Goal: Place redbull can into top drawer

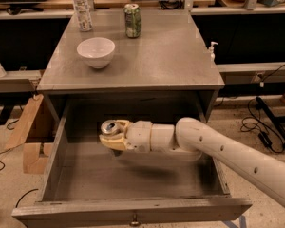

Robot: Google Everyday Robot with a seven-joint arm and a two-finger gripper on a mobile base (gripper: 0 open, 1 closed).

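The redbull can (109, 127) is a slim silver can with a shiny top, held upright in my gripper (113, 137). The gripper's tan fingers are shut around the can's body, so only its top shows. It hangs inside the open top drawer (133, 208), over the left-centre of the drawer floor, below the tabletop's front edge. The drawer is pulled fully out, with a small metal knob (133, 219) on its front panel. My white arm (218, 151) reaches in from the right.
On the grey tabletop (171, 61) stand a white bowl (96, 51), a green can (132, 20) and a clear plastic bottle (81, 8). Wooden pieces (31, 137) lean at the drawer's left. Cables lie on the floor at right.
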